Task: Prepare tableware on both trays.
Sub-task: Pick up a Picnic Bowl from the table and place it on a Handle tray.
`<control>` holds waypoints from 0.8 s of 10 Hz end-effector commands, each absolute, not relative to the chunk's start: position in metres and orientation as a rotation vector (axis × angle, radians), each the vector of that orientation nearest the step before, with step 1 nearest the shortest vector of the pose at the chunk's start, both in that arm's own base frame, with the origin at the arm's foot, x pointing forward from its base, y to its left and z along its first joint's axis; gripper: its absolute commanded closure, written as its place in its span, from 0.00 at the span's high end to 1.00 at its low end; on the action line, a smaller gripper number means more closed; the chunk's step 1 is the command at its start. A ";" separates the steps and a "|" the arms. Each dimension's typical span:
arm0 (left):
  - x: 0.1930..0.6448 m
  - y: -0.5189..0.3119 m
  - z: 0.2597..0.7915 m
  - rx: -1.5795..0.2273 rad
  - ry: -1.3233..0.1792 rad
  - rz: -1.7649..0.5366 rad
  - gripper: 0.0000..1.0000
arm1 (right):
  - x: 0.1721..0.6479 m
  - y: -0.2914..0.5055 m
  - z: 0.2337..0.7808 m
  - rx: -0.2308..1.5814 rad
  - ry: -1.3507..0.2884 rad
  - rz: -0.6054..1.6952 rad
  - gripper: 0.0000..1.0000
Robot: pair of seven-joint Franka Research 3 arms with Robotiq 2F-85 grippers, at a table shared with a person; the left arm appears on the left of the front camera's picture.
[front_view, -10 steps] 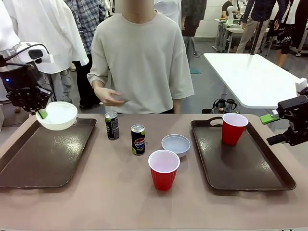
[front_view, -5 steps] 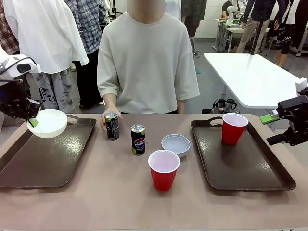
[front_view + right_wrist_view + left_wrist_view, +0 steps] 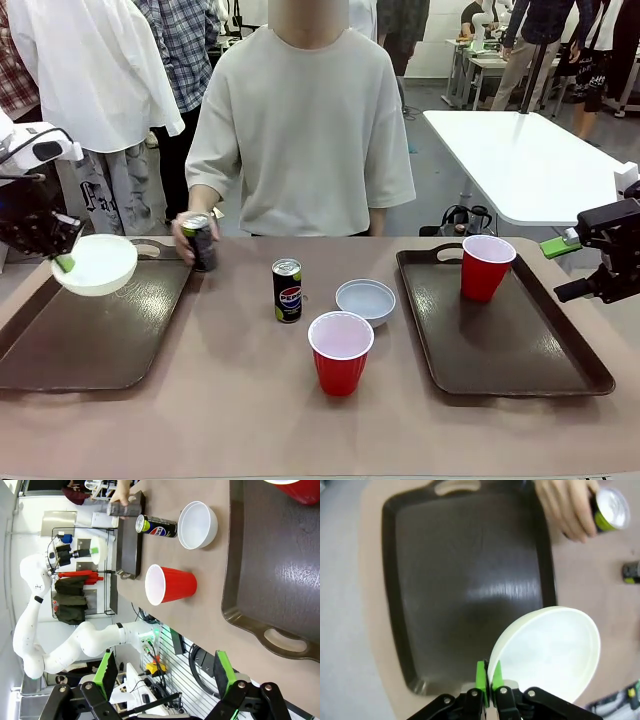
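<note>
Front camera faces person [image 3: 300,130] across table [image 3: 250,420]; left wrist looks closely down, right wrist sideways; all share the left tray [image 3: 100,330].

white bowl [image 3: 97,264] above left tray [image 3: 100,340]

The tray [image 3: 110,335] looks glossy, the can [image 3: 287,291] metallic

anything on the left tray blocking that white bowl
Nothing visible. The left pincer holds the round white bowl by its rim over the dark brown rectangular tray, whose floor is bare. The person's hand, gripping a slim dark can, is beside the tray's far corner.
</note>
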State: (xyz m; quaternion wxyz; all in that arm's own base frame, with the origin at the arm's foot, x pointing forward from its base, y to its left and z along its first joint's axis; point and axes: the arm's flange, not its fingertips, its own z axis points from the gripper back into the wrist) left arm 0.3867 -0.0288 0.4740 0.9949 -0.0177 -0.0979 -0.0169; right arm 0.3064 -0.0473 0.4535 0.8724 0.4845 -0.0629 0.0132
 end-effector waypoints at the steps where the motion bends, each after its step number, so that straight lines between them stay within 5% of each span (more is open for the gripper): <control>1: 0.319 -0.016 0.504 -0.057 -0.079 -0.077 0.04 | 0.309 -0.047 0.453 1.043 -0.148 0.041 1.00; 3: 0.286 -0.003 0.521 -0.069 -0.076 -0.063 0.04 | 0.309 -0.047 0.453 1.043 -0.148 0.041 1.00; 8: 0.327 -0.014 0.499 -0.048 -0.090 -0.022 0.04 | 0.309 -0.047 0.453 1.043 -0.148 0.041 1.00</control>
